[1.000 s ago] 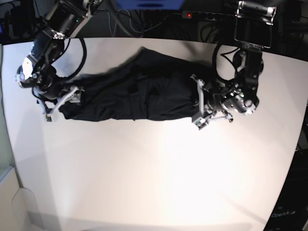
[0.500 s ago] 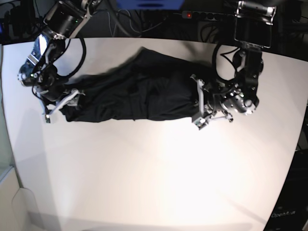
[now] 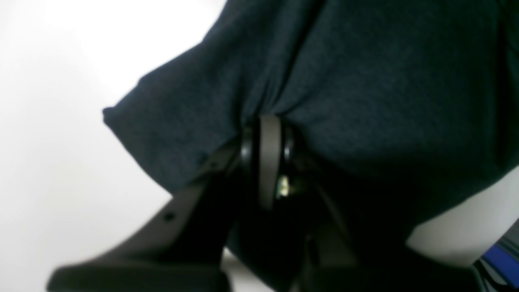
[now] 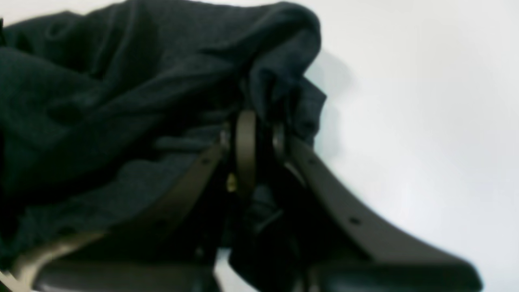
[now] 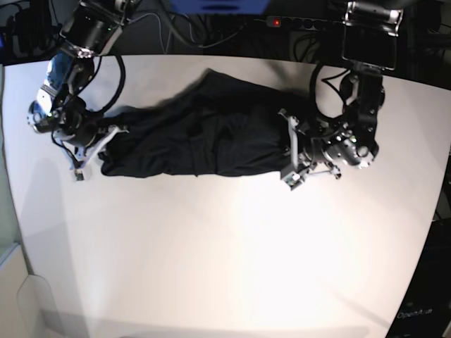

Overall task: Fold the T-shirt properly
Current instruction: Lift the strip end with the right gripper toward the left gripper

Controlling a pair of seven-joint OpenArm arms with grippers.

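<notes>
The T-shirt lies stretched in a long, rumpled band across the far half of the white table, its black fabric bunched into folds along the middle. At one end of the shirt the right gripper has its jaws drawn narrow on the cloth; the right wrist view shows a wad of the black fabric pinched between the two fingers, with the loose hem heaped over them and hiding the fingertips. At the shirt's other end the left gripper is clamped tight on the edge there; in the left wrist view the fabric puckers into creases just where the closed fingers bite it. Beyond the shirt, past the table's far edge, sits a tangle of dark cables and a power strip with a red light. The near half of the table, on the shirt's other side, shows only bright glare.
</notes>
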